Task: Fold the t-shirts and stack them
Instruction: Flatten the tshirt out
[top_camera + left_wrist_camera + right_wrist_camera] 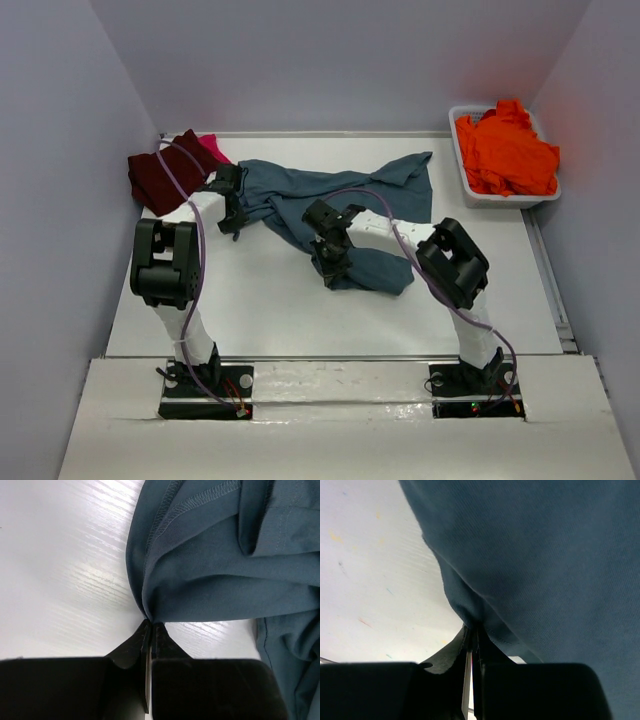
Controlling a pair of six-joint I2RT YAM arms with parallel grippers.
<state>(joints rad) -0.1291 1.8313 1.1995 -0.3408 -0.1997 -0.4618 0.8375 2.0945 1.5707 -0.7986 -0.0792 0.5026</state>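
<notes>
A slate-blue t-shirt (335, 190) lies crumpled mid-table, pinched tight by both closed grippers, the left gripper (150, 627) at its nine o'clock edge, the right gripper (472, 628) at its six o'clock edge, with a maroon t-shirt (158, 180) at ten o'clock and an orange t-shirt (505, 150) in a white tub (500, 200) at two o'clock.

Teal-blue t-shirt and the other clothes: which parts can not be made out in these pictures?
Teal-blue t-shirt: top view, the right arm covers its near part; both wrist views cut it at the edges.
Pink t-shirt: top view, mostly behind the maroon t-shirt.
Orange cloth in the white tub: top view, heaped, number of shirts unclear.
</notes>
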